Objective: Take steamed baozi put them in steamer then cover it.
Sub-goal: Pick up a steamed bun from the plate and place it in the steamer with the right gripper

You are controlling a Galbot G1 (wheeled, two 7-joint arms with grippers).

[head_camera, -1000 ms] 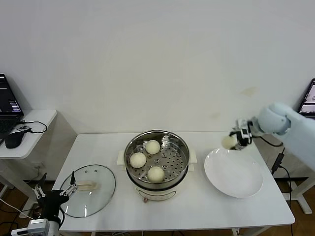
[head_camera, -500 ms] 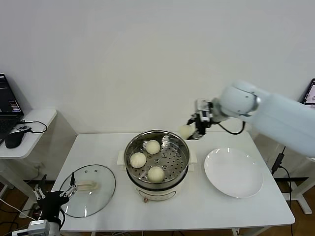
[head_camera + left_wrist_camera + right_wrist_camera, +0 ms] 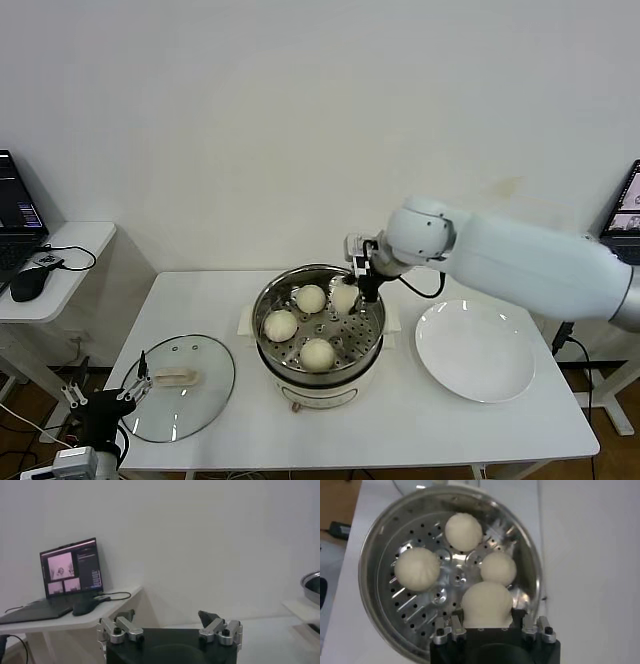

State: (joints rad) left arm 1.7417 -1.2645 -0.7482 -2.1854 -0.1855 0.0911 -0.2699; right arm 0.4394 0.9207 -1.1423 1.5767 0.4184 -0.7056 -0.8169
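The steamer (image 3: 376,318) stands mid-table with three baozi on its perforated tray (image 3: 310,298) (image 3: 281,325) (image 3: 317,353). My right gripper (image 3: 350,290) is shut on a fourth baozi (image 3: 344,297) and holds it just above the tray's far right part. In the right wrist view the held baozi (image 3: 486,604) sits between the fingers of the right gripper (image 3: 487,617), over the steamer (image 3: 377,555) with the other buns (image 3: 463,531) (image 3: 417,568) (image 3: 498,568) below. The cover (image 3: 190,400) lies flat on the table's left. My left gripper (image 3: 105,392) is parked open, raised beside the cover.
An empty white plate (image 3: 473,350) lies right of the steamer. A side table with a laptop (image 3: 70,572) and a mouse (image 3: 28,284) stands at the far left. The left gripper (image 3: 166,617) shows open and empty in its wrist view.
My right arm has carried the baozi leftward from above the plate to over the steamer. The left arm has barely moved.
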